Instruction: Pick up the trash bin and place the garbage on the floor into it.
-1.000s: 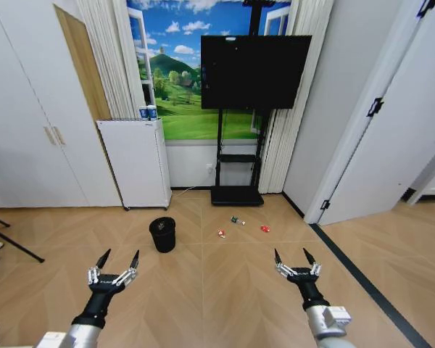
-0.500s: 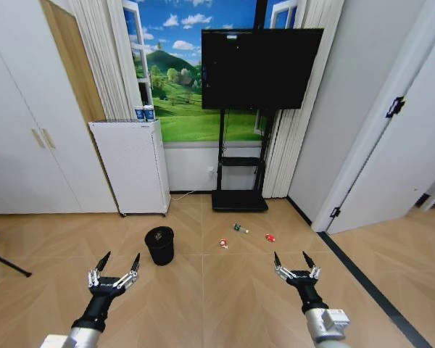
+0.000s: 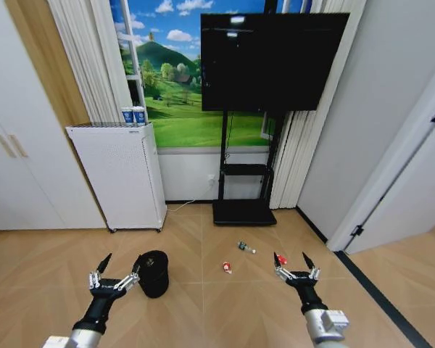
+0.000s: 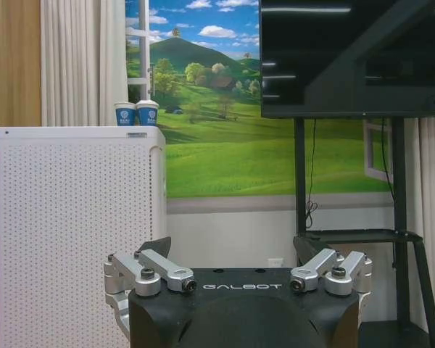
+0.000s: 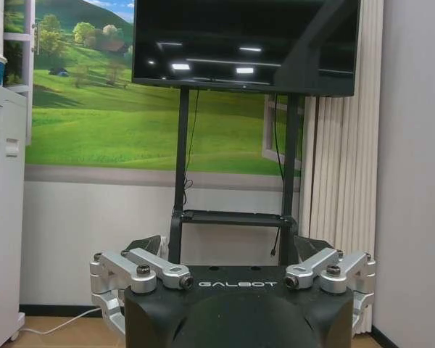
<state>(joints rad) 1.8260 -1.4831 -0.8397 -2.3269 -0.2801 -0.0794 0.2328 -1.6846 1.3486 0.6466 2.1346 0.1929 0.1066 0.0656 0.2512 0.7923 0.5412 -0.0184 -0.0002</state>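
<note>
Both my grippers up and spread, bin ahead to the left on the floor.

Head view: my left gripper [image 3: 115, 265] hangs wide open just left of the trash bin [image 3: 154, 272]; my right gripper [image 3: 291, 259] gapes wide too, and 2 garbage scraps [image 3: 227, 267] lie between bin and right gripper. Wrist views: each gripper's fingers splayed, facing the TV stand [image 5: 235, 217].

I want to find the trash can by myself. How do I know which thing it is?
Find the big black TV on its stand, then the tall white cabinet to its left. On the wooden floor in front of that cabinet sits the trash bin, near the left gripper. It is small, round and black, far bigger than the tiny scraps beside it.
</note>
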